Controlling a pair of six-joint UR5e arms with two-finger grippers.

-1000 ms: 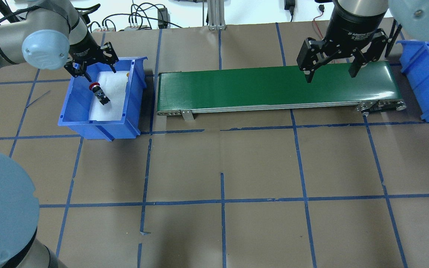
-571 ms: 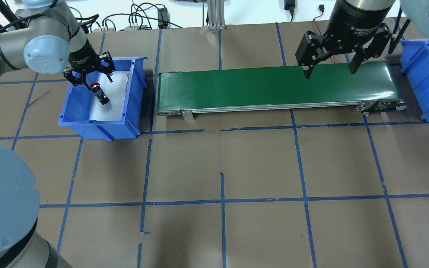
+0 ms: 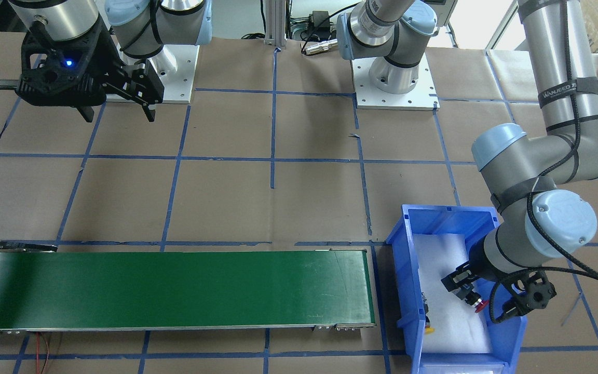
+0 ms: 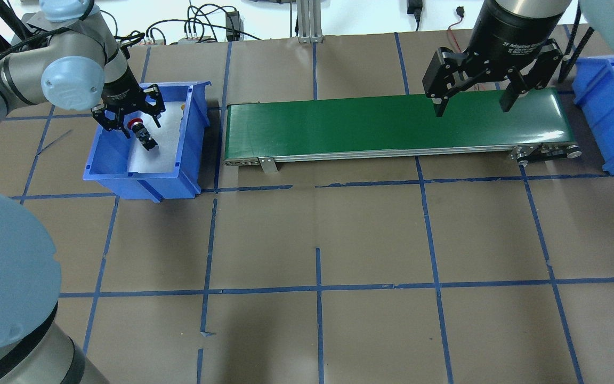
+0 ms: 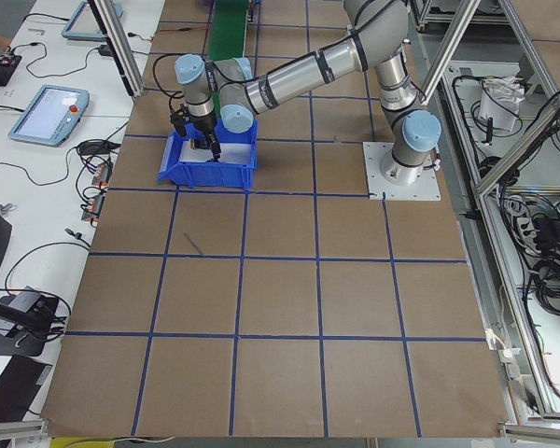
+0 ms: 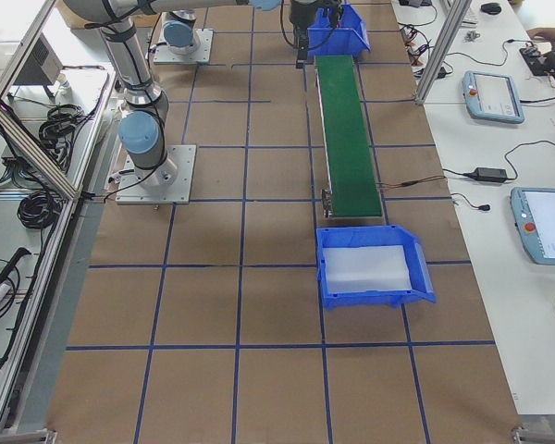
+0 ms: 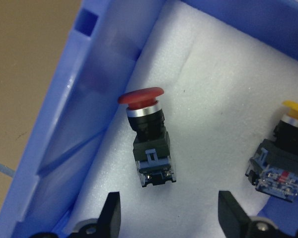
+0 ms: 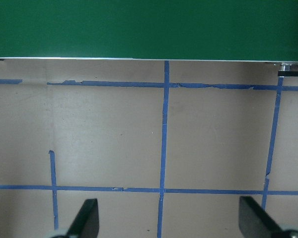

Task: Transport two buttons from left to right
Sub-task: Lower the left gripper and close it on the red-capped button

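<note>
The red button (image 4: 140, 130) lies on white foam in the left blue bin (image 4: 142, 178), with its cap toward the bin's outer wall. The left wrist view shows it (image 7: 146, 139) close up, with the yellow button (image 7: 285, 153) to its right. My left gripper (image 4: 132, 124) is open, above the red button and not touching it. In the front-facing view the gripper (image 3: 480, 298) hovers above the red button (image 3: 473, 300). My right gripper (image 4: 472, 108) is open and empty high above the bare table beside the belt.
A green conveyor belt (image 4: 392, 125) runs between the left bin and a second blue bin (image 4: 613, 122) at the right. The yellow button (image 3: 427, 328) lies by the left bin's belt-side wall. Brown paper with blue tape lines (image 8: 164, 148) covers the table.
My left gripper has come down and forward in the bin, toward the red button but still above it, still open. My right gripper has shifted slightly and stays open.
</note>
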